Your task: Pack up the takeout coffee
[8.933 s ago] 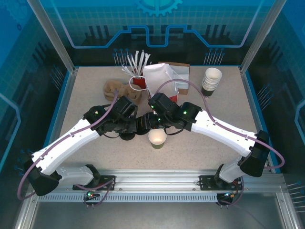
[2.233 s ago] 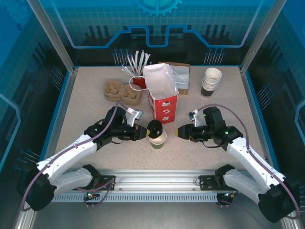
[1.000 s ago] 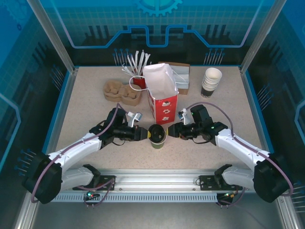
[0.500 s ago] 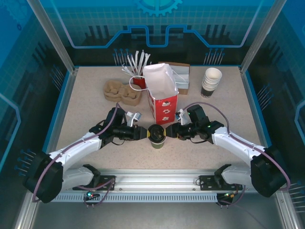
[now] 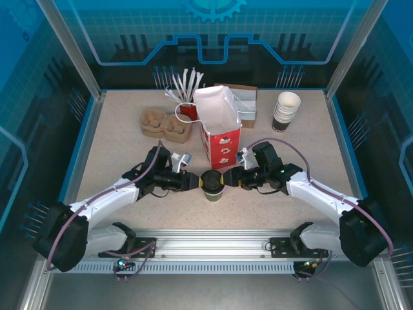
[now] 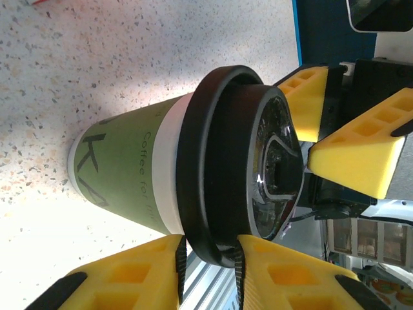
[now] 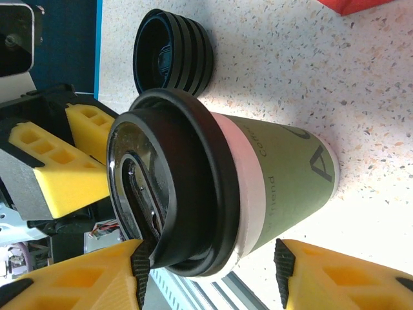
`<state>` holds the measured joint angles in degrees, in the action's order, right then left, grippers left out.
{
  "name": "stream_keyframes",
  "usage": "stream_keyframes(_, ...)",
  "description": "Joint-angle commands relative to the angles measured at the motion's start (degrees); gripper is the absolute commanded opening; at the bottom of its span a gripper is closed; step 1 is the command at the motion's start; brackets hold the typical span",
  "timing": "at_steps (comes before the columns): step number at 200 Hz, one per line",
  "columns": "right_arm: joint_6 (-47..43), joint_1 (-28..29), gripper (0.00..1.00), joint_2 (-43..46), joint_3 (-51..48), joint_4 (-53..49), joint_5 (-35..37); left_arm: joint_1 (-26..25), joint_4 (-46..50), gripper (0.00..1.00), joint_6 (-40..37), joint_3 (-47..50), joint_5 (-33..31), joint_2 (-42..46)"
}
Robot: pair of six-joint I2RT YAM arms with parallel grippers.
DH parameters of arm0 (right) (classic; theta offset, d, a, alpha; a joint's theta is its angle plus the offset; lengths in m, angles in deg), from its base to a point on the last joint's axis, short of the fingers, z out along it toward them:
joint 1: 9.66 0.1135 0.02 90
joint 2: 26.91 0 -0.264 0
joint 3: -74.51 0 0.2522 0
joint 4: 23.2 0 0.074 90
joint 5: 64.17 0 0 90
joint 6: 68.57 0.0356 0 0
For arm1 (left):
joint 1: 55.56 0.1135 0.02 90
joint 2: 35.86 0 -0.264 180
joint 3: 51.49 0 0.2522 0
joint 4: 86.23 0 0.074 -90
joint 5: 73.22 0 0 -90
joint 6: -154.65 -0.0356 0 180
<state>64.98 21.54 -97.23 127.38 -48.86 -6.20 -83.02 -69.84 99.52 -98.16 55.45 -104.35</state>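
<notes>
Two grippers are crowding one little cup. The takeout coffee [image 5: 211, 183] stands upright on the speckled table [image 5: 116, 155], front and centre, just in front of the red-and-white paper bag [image 5: 221, 132]. Up close it's an olive-green paper cup with dark lettering down the side and a white band at the top. A glossy black lid [image 6: 258, 161] sits on it, with a raised shape moulded into its top. The left gripper [image 5: 195, 181] comes in from the left with its yellow fingers [image 6: 129, 284] drawn in narrow, pinching the lid's rim between them. The right gripper [image 5: 230, 179] comes from the other side with its jaws spread wide. One finger is by the lid's edge and the other down by the cup wall, not squeezing as far as I can see. A low stack of spare black lids [image 7: 173, 51] sits on the table just beside the cup. A couple of seconds back the cup was open with its white inside showing. The left gripper held the lid tilted over it, and the right gripper hung just off to the right. A second ago the lid was already on, and the right gripper was already close up to the cup. The cup itself hasn't budged.
</notes>
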Motion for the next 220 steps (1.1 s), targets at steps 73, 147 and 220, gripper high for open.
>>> stream_keyframes(73, -0.7, 1.0, 0.63, -0.5, 2.1, -0.2, 0.1, 0.6, 6.2, 0.38, -2.4, -2.7, 3.6, 1.2)
stream_keyframes(147, -2.9, 1.0, 0.65, 2.3, 3.8, -4.5, 1.0, 0.6, 8.5, 0.62, -3.9, -5.3, -0.4, 4.4)
stream_keyframes(220, -4.0, 1.0, 0.67, 2.6, 4.7, -5.9, 1.5, 0.6, 10.8, 0.70, -2.5, -8.0, -9.5, 2.5)
